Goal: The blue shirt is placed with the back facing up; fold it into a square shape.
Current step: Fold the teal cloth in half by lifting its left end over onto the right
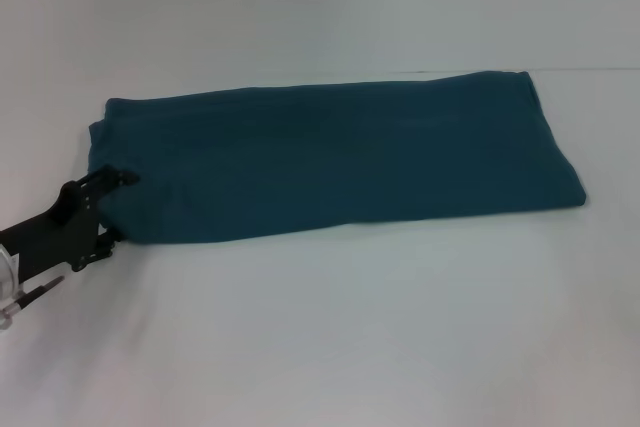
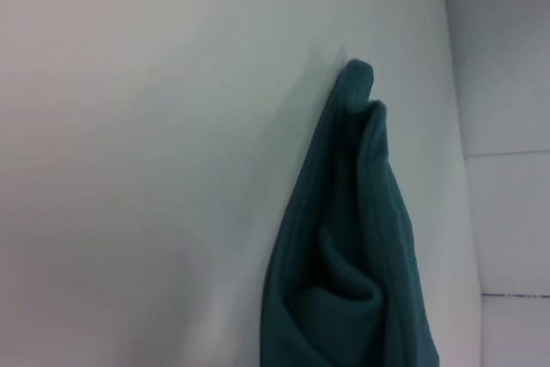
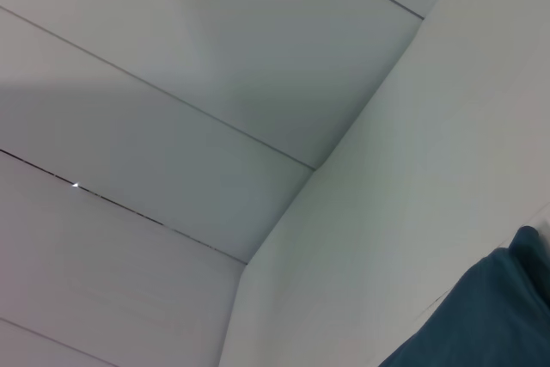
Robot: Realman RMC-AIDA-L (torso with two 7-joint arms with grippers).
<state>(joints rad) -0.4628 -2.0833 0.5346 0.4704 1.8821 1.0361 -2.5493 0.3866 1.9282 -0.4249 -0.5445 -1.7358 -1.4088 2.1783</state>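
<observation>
- The blue shirt [image 1: 340, 157]: we log it lying flat on the white table [image 1: 350, 337], already folded into a long band, plain side up, no lettering showing. Its near-left end lies at our left gripper [image 1: 110, 209]; the rest of the band runs away from the gripper across the table to a neat far end.
- Left gripper: low at the shirt's left edge, its dark fingers touching the cloth's corner. The fingers stand wide apart, and they have not pinched fabric. The left wrist view shows layered, bunched cloth [image 2: 352, 247] close beneath it.
- Right gripper: not visible in the head view. Its wrist view takes in only wall panels and a corner of the shirt [image 3: 490, 315]; we cannot tell its state.
- Step in hand, by our judgement: lengthwise folds done; the band awaits folding across its length.
- Next move, as we judge: secure all layers at the left end, lift, and carry it over toward the far end, edges aligned, to make the square.
</observation>
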